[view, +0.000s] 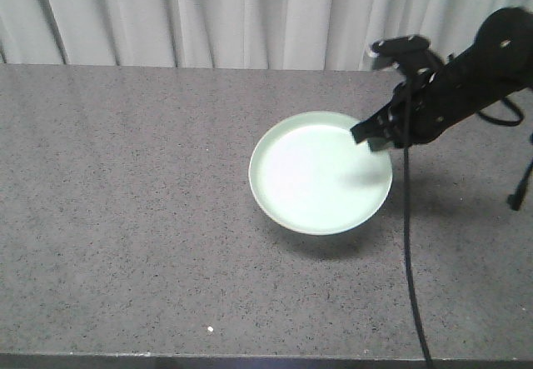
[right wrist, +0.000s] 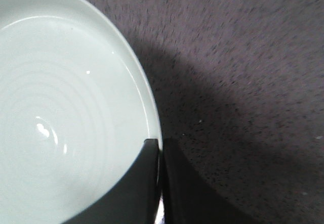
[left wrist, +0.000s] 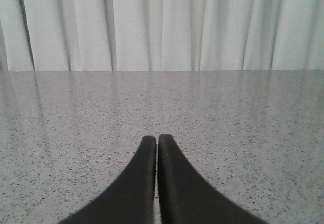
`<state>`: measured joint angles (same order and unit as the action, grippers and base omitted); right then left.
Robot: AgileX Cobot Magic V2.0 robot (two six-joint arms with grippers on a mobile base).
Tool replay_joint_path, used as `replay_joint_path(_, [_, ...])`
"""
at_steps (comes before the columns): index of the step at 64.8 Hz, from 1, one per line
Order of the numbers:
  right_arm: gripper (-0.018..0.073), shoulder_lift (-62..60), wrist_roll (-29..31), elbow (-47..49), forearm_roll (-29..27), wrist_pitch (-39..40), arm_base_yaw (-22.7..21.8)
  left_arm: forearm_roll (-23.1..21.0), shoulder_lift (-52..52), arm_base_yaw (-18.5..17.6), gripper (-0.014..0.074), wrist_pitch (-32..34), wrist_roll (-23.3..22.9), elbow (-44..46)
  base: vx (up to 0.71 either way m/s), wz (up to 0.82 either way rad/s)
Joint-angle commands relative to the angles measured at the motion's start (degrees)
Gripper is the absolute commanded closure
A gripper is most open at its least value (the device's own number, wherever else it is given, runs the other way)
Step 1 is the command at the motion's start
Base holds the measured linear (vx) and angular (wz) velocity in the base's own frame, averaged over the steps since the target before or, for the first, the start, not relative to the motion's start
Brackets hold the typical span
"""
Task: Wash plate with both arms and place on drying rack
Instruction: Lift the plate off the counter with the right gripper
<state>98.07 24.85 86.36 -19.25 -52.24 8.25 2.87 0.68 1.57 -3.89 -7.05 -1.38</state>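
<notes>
Right gripper (right wrist: 159,144): pinching the rim of the plate (view: 316,177), one finger over the inner face and the other outside it, with the rim running between them.
Left gripper (left wrist: 157,139): fingers pressed together on nothing, low over bare countertop (view: 125,186), facing the curtain (view: 208,11).
Plate position: held tilted in the air over the speckled countertop, right of centre. A dark shadow under its front edge fits with its being tipped and lifted.
Why the edge grip: we judge the raised rim is the only purchase thin fingers get on so flat a plate. Holding one side also leaves the face free for the other arm.
Right arm (view: 475,69) pose: enters from the right border, slanting down and leftward to the rim, with its cable (view: 408,244) hanging toward the front edge.
Left arm: not seen in the front view, well apart from the plate.
Drying rack: in none of our views; we judge washing and placing are not yet started.
</notes>
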Motion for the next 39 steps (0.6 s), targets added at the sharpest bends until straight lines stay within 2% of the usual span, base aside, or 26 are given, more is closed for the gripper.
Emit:
replay_joint_path(1, [0.0570,-8.4,0.7,1.5,-3.4,1.3,-1.8,-0.5,0.9,-0.4,0.0602,3.9,-0.2,-1.2,0.00,0.00])
replay_joint_path(19, [0.0566,-23.1,1.1,0.7,-4.7,-5.3,-2.5,-0.5,0.9,-0.4,0.0602,3.9,-0.2,-1.2,0.00,0.00])
replay_joint_path(28, [0.0566,-29.0,1.1,-3.5,-6.0,-3.7,-2.5,-0.5,0.9,-0.4,0.0602,3.9,-0.2,-1.2,0.00,0.00])
replay_joint_path(39, [0.0566,-36.5,1.0,-13.1,-7.4,-1.1,-2.5,-0.5,0.9,-0.4,0.0602,3.9,-0.2,-1.2,0.00,0.00])
